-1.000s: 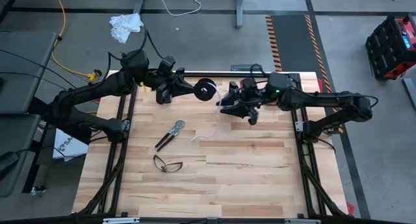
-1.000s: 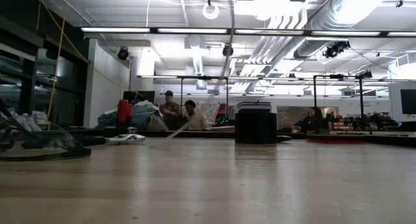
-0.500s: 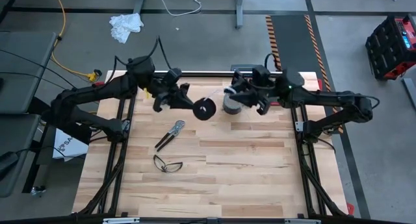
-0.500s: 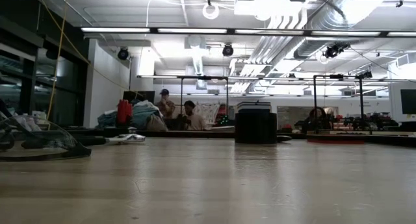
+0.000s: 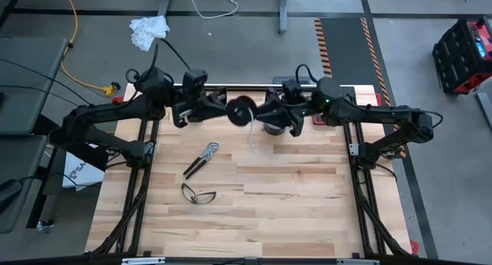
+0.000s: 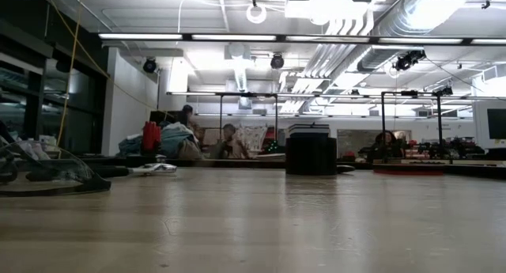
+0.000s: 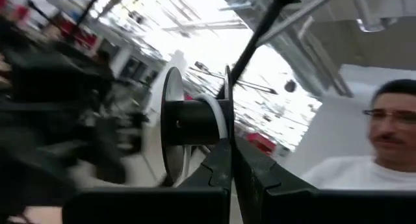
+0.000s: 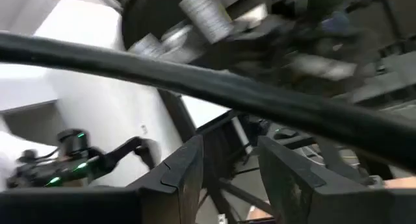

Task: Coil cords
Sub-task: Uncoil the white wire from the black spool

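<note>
A small black spool (image 5: 242,110) with white cord wound on its hub (image 7: 218,120) hangs in the air over the table's far middle, held by my left gripper (image 5: 221,110). A loose end of the white cord (image 5: 252,136) hangs down from the spool toward the table. My right gripper (image 5: 269,113) stands just right of the spool, fingers apart (image 8: 227,172) and holding nothing I can see. The spool and both grippers are out of the low view. My left gripper pinches one thin round flange of the spool (image 7: 228,130) at its rim, between its two fingers. The fingers come about level from the table's left side. The spool is lifted clear of the table with its axis lying level, across the fingers.
A grey tape roll (image 5: 274,127) stands on the table, partly under my right gripper. Pliers (image 5: 201,158) and safety glasses (image 5: 199,193) lie on the left middle of the table; the glasses also show in the low view (image 6: 47,174). People sit in the room beyond the table (image 6: 229,142).
My left gripper has carried the spool toward the table's near edge and then back toward the far edge. My right gripper has gone toward the far edge, close to the spool. The cord's loose end has lifted off the table and hangs below the spool.
</note>
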Motion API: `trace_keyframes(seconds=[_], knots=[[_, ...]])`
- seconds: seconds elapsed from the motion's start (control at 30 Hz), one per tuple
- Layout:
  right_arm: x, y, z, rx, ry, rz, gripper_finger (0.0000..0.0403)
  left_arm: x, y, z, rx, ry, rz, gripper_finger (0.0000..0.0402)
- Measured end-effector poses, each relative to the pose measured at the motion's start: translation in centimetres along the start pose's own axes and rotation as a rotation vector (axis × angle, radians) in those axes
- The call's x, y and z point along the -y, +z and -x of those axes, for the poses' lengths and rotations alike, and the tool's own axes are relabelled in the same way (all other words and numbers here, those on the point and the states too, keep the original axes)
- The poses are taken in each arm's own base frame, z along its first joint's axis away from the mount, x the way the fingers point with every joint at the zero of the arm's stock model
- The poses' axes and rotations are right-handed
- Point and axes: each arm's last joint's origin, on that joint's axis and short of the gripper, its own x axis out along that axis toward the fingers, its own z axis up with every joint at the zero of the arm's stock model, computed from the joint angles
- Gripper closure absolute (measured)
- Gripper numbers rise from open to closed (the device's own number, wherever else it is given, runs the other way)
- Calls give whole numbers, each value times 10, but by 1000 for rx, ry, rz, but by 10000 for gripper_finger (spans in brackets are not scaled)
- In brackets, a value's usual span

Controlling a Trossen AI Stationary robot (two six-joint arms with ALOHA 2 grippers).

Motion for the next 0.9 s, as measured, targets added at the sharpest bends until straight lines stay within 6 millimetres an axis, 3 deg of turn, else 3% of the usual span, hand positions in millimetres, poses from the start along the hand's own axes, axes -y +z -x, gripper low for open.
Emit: trace_keyframes(seconds=[0.17, 0.33, 0.67, 0.9], knots=[[-5, 0, -2, 18, -2, 21, 263, -7, 8, 6, 23, 37, -21, 401], [4, -6, -7, 49, -92, 85, 263, -7, 6, 5, 20, 31, 10, 401], [4, -11, -16, 73, 49, 33, 263, -11, 12, 10, 29, 41, -60, 401], [-8, -1, -21, 71, 125, 26, 263, -23, 15, 17, 14, 110, -92, 401]])
